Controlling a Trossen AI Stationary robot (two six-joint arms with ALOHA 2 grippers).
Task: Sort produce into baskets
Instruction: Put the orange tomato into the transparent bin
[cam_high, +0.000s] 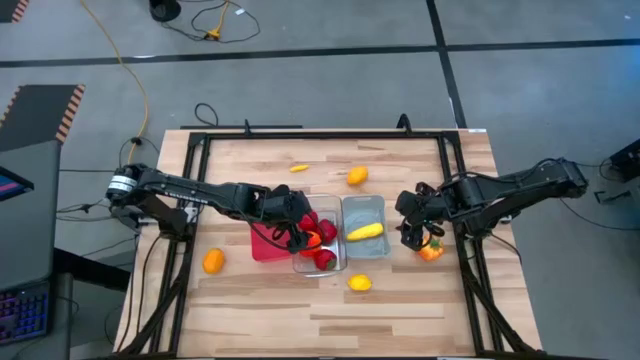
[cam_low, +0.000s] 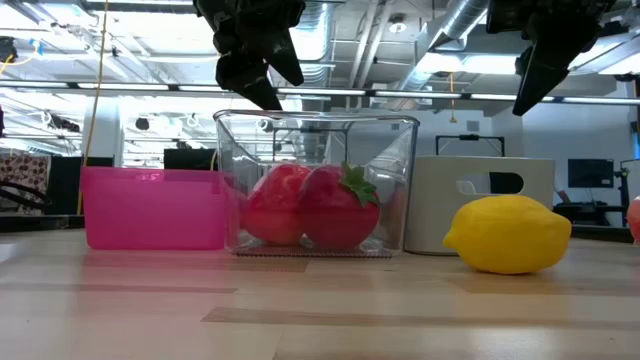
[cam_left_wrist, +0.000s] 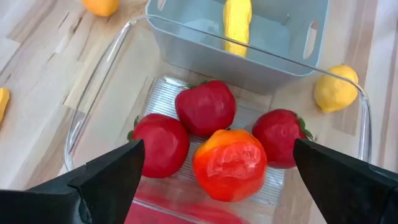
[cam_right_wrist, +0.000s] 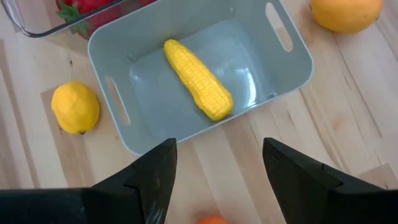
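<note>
Apparently, the right gripper (cam_right_wrist: 214, 171), fingers apart above the pepper (cam_high: 431, 252), was not touching it.

Beneath my left gripper (cam_left_wrist: 217, 180) — four fruits (cam_left_wrist: 230, 163) in the middle bin (cam_left_wrist: 93, 99); beyond it, the corn (cam_left_wrist: 238, 22) in the next bin (cam_left_wrist: 273, 59).
</note>
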